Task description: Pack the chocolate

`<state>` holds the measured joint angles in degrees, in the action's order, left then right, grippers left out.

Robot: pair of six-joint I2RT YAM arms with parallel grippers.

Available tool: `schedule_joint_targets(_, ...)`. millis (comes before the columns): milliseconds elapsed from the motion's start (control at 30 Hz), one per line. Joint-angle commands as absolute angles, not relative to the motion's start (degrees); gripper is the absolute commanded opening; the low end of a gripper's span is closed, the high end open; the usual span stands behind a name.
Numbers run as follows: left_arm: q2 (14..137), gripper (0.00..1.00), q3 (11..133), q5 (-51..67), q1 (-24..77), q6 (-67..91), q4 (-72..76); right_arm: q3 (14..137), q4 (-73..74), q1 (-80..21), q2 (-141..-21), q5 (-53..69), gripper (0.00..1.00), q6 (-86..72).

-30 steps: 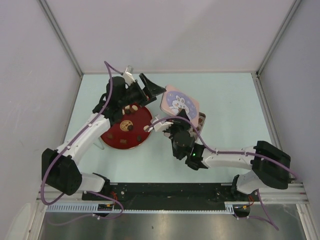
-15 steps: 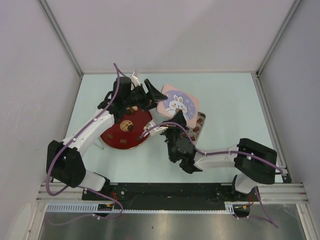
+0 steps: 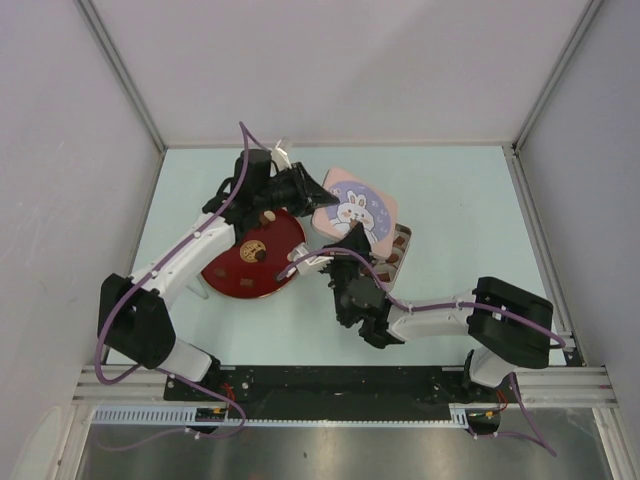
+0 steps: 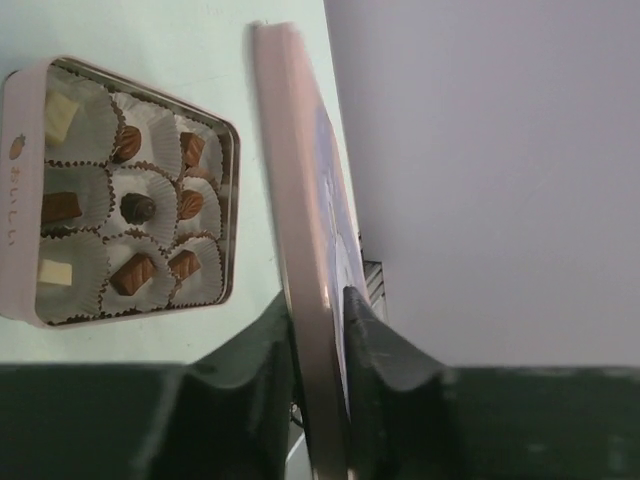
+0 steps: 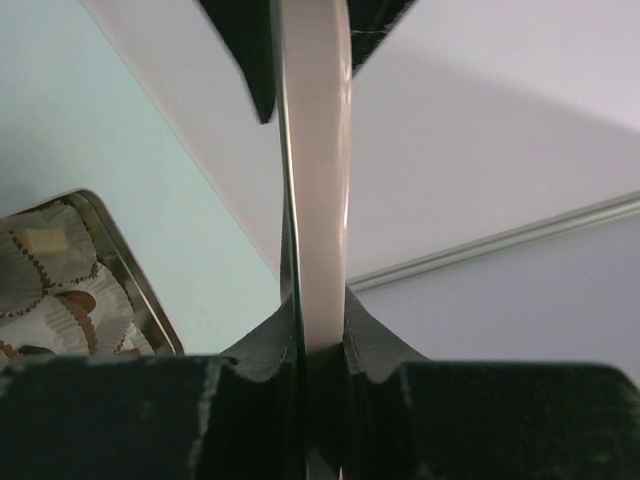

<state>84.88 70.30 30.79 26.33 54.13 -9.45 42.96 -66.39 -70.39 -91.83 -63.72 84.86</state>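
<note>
The left gripper [image 4: 315,302] and right gripper [image 5: 320,300] clamp the thin pink lid [image 4: 300,180] edge-on. Chocolates [image 4: 137,208] fill 9 crinkled cups [image 4: 142,104] beyond the left fingers [image 4: 262,345].

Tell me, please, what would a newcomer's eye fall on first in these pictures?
The pink bunny lid stands out first, held up at centre and pinched at neighbouring edges by the left gripper and the right gripper. Close by sits the open tin, all nine paper cups holding chocolate. To the left, the red plate carries a few pieces.
</note>
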Motion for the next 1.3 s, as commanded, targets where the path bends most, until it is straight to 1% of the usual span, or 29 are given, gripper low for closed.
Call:
schedule_joint_targets(0,85.6,0.21,72.0,33.9,26.8,54.1,-9.4,43.8,-67.9,-69.8,-90.2,-63.6,0.08,81.7)
schedule_joint_targets(33,85.7,0.16,72.2,33.9,26.8,54.1,-9.3,43.8,-65.7,-69.7,-89.8,-63.6,0.08,80.9)
schedule_joint_targets(133,86.2,0.09,73.6,33.8,26.8,54.1,-9.0,43.8,-58.3,-69.7,-87.9,-63.5,0.16,76.0)
schedule_joint_targets(167,86.5,0.07,74.0,33.9,26.8,54.1,-9.1,43.8,-56.3,-69.7,-87.2,-63.5,0.21,74.6)
schedule_joint_targets(200,86.7,0.05,74.8,33.8,26.8,54.1,-9.1,43.8,-54.2,-69.7,-86.6,-63.5,0.25,71.3)
schedule_joint_targets(233,87.3,0.03,75.1,33.7,26.8,54.1,-9.0,43.8,-49.7,-69.6,-85.1,-63.5,0.34,69.6)
schedule_joint_targets(300,87.8,0.02,75.9,33.7,26.8,54.1,-8.7,43.8,-44.9,-69.6,-83.7,-63.3,0.45,64.1)
schedule_joint_targets(333,88.2,0.01,76.4,33.3,26.7,53.9,-8.8,43.8,-40.2,-69.6,-82.8,-63.2,0.54,62.1)
schedule_joint_targets(400,88.9,0.0,77.3,33.0,26.6,53.5,-8.8,43.9,-32.7,-69.8,-80.7,-63.0,0.63,56.6)
schedule_joint_targets(433,89.7,0.0,77.7,32.5,26.6,53.1,-8.8,44.0,-30.1,-70.0,-80.0,-62.8,0.73,54.7)
schedule_joint_targets(500,90.5,0.0,79.0,32.1,26.5,52.6,-8.6,45.2,-23.6,-70.4,-77.5,-61.6,0.82,49.6)
schedule_joint_targets(533,91.0,0.0,79.4,31.4,26.4,51.9,-8.5,46.0,-15.3,-70.5,-76.7,-59.7,0.87,43.4)
schedule_joint_targets(600,92.5,0.0,80.8,31.0,26.2,51.3,-8.5,48.4,-3.9,-70.7,-74.0,-57.1,0.9,36.6)
schedule_joint_targets(633,93.1,0.0,81.4,30.9,26.1,50.9,-8.4,49.3,-0.5,-70.7,-72.8,-53.2,0.92,30.7)
schedule_joint_targets(700,94.6,0.0,82.7,30.4,25.9,50.4,-8.2,51.8,8.8,-70.3,-69.9,-49.2,0.94,25.5)
schedule_joint_targets(800,96.7,0.0,84.4,29.5,25.9,49.7,-7.3,54.1,17.1,-68.7,-66.5,-41.2,0.97,16.8)
schedule_joint_targets(833,97.3,0.0,84.8,29.6,25.9,49.7,-7.2,55.4,18.8,-67.1,-65.7,-37.0,0.98,15.0)
schedule_joint_targets(900,98.4,0.0,85.7,29.9,25.9,50.0,-6.0,56.2,22.0,-64.5,-63.7,-32.5,0.98,9.9)
schedule_joint_targets(933,98.7,0.0,85.6,29.8,26.0,50.8,-5.2,56.8,22.8,-62.8,-61.7,-27.0,0.98,8.1)
schedule_joint_targets(967,98.8,0.0,85.5,29.8,26.0,51.1,-3.8,56.7,23.2,-58.2,-60.6,-24.0,0.99,4.0)
schedule_joint_targets(1000,99.1,0.0,85.3,30.0,26.0,52.0,-3.2,56.7,23.9,-55.7,-59.6,-17.4,0.98,2.1)
schedule_joint_targets(1033,99.2,0.0,85.3,30.2,26.1,52.5,-2.6,56.7,24.0,-53.0,-57.7,-14.0,0.99,0.3)
schedule_joint_targets(1067,99.4,0.0,85.3,30.2,26.3,52.7,-1.7,56.7,24.0,-46.7,-57.0,-10.6,0.99,-1.7)
schedule_joint_targets(1100,99.4,0.0,85.1,30.1,26.4,53.2,-1.2,56.6,23.6,-43.9,-56.3,-3.9,0.99,-5.9)
schedule_joint_targets(1133,99.5,0.0,85.1,30.1,26.5,53.3,-0.8,56.5,23.1,-40.3,-55.6,-0.8,0.98,-7.7)
schedule_joint_targets(1167,99.6,0.0,85.0,30.1,27.0,53.5,-0.6,55.8,22.5,-34.5,-55.3,2.4,0.98,-9.7)
schedule_joint_targets(1200,99.6,0.0,84.6,30.1,27.1,53.9,-0.3,55.3,20.8,-31.1,-55.1,8.4,0.98,-14.0)
schedule_joint_targets(1233,99.6,0.0,84.4,30.4,27.3,55.0,2.1,54.4,19.6,-28.2,-55.1,11.7,0.98,-16.2)
schedule_joint_targets(1267,99.7,0.0,83.5,30.5,27.7,55.8,3.0,52.5,17.9,-22.4,-54.8,14.6,0.98,-19.1)
